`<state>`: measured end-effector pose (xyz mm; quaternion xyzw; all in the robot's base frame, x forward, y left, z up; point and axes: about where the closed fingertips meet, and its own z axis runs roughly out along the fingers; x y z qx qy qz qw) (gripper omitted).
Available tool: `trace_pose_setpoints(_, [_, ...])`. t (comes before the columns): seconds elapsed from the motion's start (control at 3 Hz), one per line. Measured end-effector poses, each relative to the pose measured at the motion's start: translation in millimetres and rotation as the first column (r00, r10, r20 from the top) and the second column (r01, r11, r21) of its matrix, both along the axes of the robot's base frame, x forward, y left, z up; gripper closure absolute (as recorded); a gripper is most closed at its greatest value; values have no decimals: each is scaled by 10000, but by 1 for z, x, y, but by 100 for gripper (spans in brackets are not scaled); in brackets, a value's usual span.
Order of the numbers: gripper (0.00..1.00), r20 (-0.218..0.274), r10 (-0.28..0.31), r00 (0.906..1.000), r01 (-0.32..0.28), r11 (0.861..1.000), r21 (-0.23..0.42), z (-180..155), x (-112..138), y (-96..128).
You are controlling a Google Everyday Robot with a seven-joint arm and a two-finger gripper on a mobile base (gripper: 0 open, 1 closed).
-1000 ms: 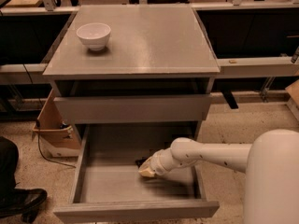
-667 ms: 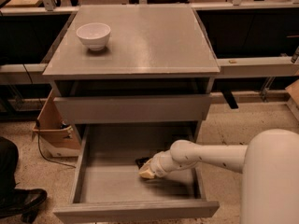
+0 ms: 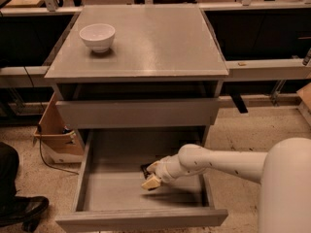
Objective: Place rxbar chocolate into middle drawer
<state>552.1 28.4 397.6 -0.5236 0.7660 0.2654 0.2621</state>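
While low inside the middle drawer (image 3: 104, 191), gripper (image 3: 151, 175) against rxbar chocolate (image 3: 145, 169), grip itself open

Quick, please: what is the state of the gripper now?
Gripper: inside the open middle drawer, right at the rxbar chocolate; it is open.

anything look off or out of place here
Nothing stands out. The white bowl sits upright on the cabinet top, and the gripper is inside the open middle drawer by the rxbar chocolate.
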Motion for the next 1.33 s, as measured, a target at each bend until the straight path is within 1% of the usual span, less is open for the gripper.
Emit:
trace_pose_setpoints(0.33, [0, 495, 287, 9984, -306, 9988, 372, 31, -1, 1])
trace_pose_setpoints(0.67, [0, 809, 463, 9956, -528, 9954, 801, 68, -2, -16])
trace_pose_setpoints(1.0, [0, 703, 850, 9939, -933, 9877, 1252, 107, -24, -55])
trace_pose_setpoints(1.33, [0, 452, 1130, 9926, -1182, 9835, 1371, 111, -38, -63])
